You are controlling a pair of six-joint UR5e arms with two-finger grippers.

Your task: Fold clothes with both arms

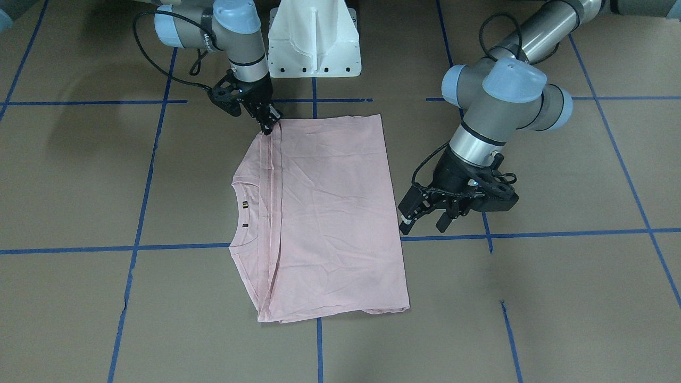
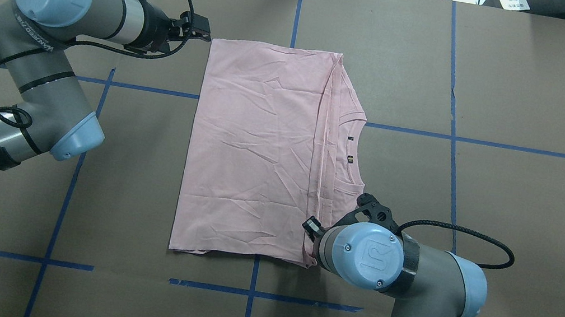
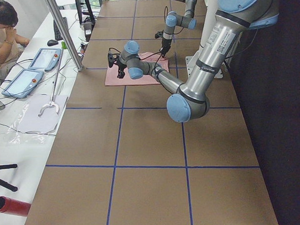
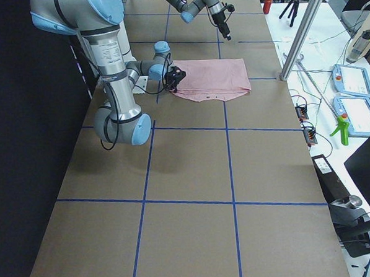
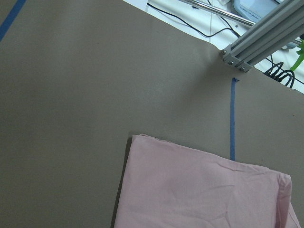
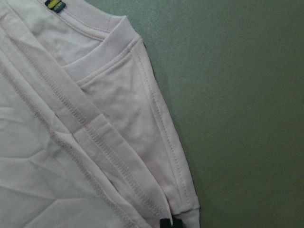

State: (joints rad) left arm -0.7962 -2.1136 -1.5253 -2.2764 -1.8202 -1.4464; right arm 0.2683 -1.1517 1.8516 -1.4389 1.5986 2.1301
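The pale pink T-shirt (image 1: 330, 213) (image 2: 255, 148) lies flat on the brown table, folded over itself with its plain side up. Its collar (image 1: 239, 213) peeks out along one edge. My right gripper (image 1: 268, 126) points down at the shirt's corner nearest the robot base, its fingers together on the layered hem. The right wrist view shows the fingertips (image 6: 172, 223) pinching that pink edge (image 6: 142, 156). My left gripper (image 1: 425, 223) (image 2: 203, 32) hovers open and empty just off the opposite side of the shirt. The left wrist view shows mostly bare table, with the shirt's far edge at the bottom.
The white pedestal base (image 1: 314, 42) stands at the robot's side of the table. Blue tape lines (image 1: 181, 246) grid the brown surface. An aluminium post (image 5: 261, 35) rises beyond the far edge. A person (image 3: 2, 33) sits at a side table with tablets (image 3: 44, 59).
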